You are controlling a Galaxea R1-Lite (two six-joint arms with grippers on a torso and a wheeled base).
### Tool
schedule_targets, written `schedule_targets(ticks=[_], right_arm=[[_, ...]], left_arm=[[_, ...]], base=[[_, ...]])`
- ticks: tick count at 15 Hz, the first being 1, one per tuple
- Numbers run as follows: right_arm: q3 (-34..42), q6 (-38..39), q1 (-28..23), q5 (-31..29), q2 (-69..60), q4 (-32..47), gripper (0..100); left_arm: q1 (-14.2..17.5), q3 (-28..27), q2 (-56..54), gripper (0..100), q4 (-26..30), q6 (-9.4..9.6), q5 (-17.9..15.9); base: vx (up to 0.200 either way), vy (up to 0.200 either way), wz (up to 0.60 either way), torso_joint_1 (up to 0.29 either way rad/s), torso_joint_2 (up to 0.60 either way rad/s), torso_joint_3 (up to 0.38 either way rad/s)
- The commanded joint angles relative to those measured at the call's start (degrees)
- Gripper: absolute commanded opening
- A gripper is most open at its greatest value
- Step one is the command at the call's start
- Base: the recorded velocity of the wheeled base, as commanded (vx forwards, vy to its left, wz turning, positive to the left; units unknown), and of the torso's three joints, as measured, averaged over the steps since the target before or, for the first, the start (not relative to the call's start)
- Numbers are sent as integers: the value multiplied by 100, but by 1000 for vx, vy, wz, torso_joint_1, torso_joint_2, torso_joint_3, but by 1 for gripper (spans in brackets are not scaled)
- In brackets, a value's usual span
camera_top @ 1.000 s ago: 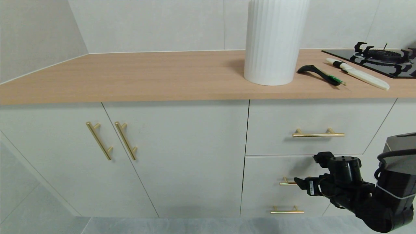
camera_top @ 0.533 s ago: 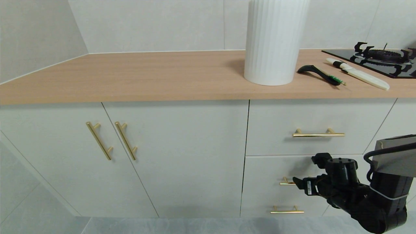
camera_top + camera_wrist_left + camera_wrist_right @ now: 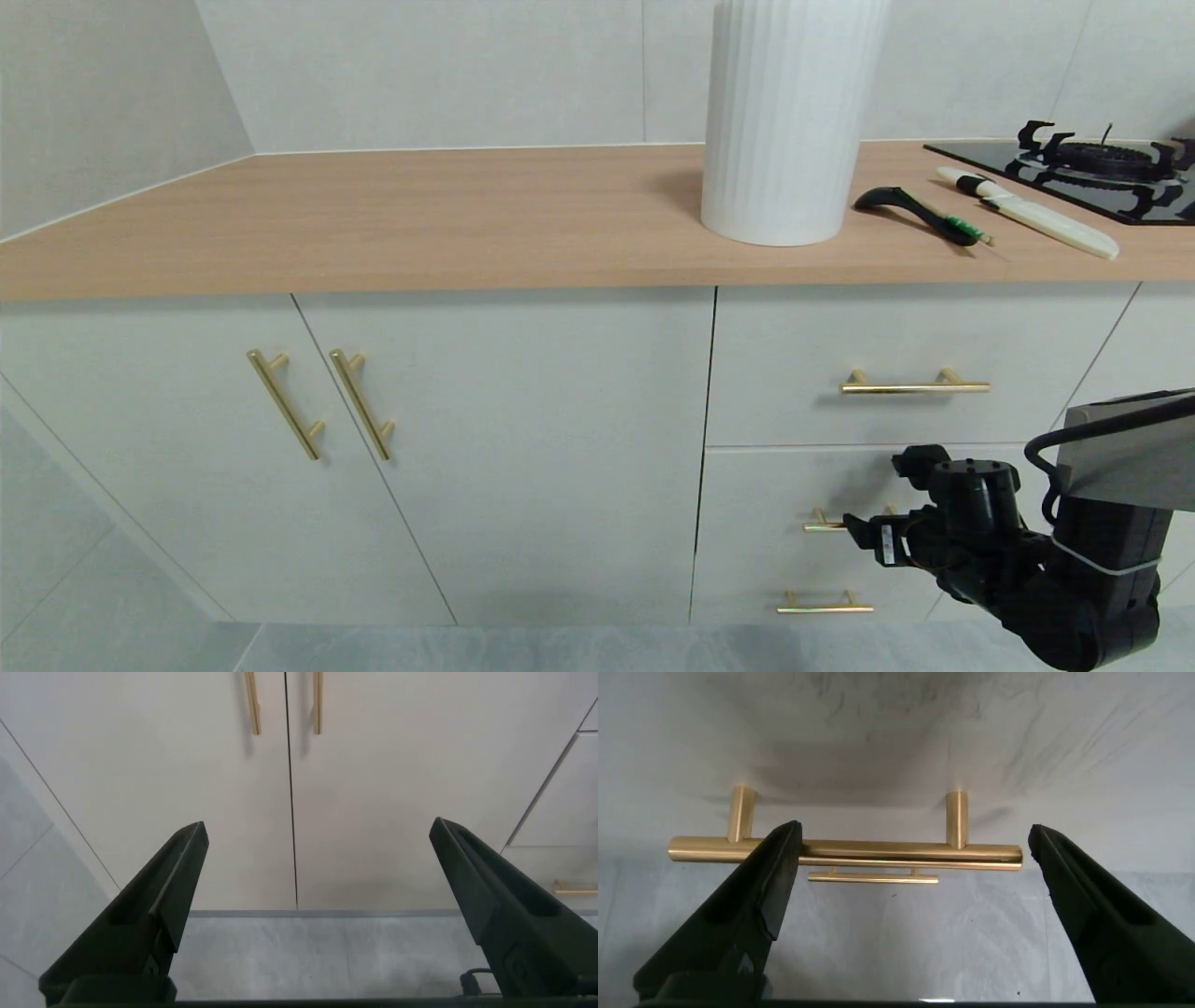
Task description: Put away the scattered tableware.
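Observation:
On the wooden counter [image 3: 373, 224] lie a black-handled utensil with a green tip [image 3: 920, 213] and a white knife [image 3: 1032, 213], just right of a tall white ribbed container [image 3: 782, 121]. My right gripper [image 3: 887, 495] is open, low in front of the drawer stack, at the middle drawer's gold handle [image 3: 826, 525]. In the right wrist view that handle [image 3: 845, 849] lies across the gap of the right gripper [image 3: 913, 840], just ahead of its tips. My left gripper [image 3: 316, 835] is open and holds nothing, facing the cabinet doors [image 3: 374, 793].
A black gas hob [image 3: 1092, 168] sits at the counter's far right. The top drawer has a gold handle [image 3: 915, 385] and the bottom drawer a shorter one [image 3: 824, 607]. Two slanted gold handles [image 3: 322, 403] mark the double doors on the left. Grey floor lies below.
The right forearm has swung a little left and down. The right gripper has stayed open and shifted only slightly by the middle drawer handle. Counter items are unmoved.

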Motion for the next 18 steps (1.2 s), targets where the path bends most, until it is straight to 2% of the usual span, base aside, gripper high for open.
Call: schedule_targets(ticks=[1,8,10,11,14,17,18], right_arm=[[28,-9,4,-4,19,11,100],[186,-53,30,-4,-25,90,100],[204,-53,30,5,-236,398,100],[177,-53,30,66,-834,1426,100],[37,-53,30,453,-2231,3447,100],[-315,-88,303,453,-3673,5038,100],[-367,-88,364,453,-3884,5249,100]], left_arm=[[2,0,7,100,0,0,1],[2,0,7,100,0,0,1],[2,0,7,100,0,0,1],[2,0,7,100,0,0,1],[11,0,7,100,0,0,1],[2,0,7,100,0,0,1],[2,0,7,100,0,0,1]], base=[[0,0,0,0,0,0],[0,0,0,0,0,0],[0,0,0,0,0,0],[0,0,0,0,0,0],[0,0,0,0,0,0],[0,0,0,0,0,0],[0,0,0,0,0,0]])
